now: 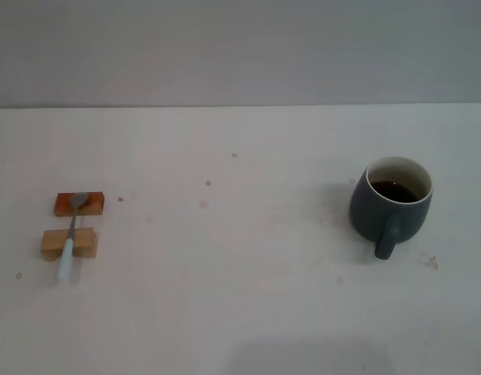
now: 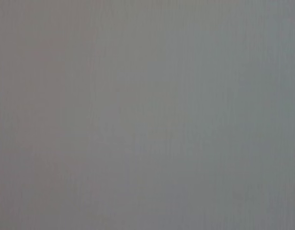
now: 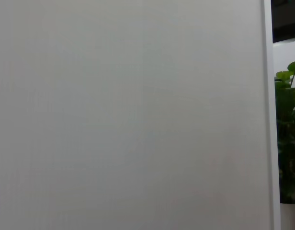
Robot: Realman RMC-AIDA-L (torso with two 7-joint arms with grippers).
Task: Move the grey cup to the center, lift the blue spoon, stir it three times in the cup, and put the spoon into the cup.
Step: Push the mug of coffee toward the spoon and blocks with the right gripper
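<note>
Dark blue-grey ceramic mug (image 1: pixel 391 205), holding brown liquid, stands on the white desk's (image 1: pixel 248 297) right side, handle toward the robot, so the right arm is likely nearer. Pale-blue-handled metal spoon (image 1: pixel 71 233) bridges two wooden blocks (image 1: pixel 69 243) far left, lying front-to-back. Neither tool shows; their opening cannot be told.

Soft, even overhead light; faint shadow left of grey cup (image 1: pixel 390 205); head view slightly hazy; no glare.

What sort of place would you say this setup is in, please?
Probably an indoor lab or office test bench: a bare white table against a plain wall, holding only a mug and a spoon on wooden blocks, with a potted plant nearby.
</note>
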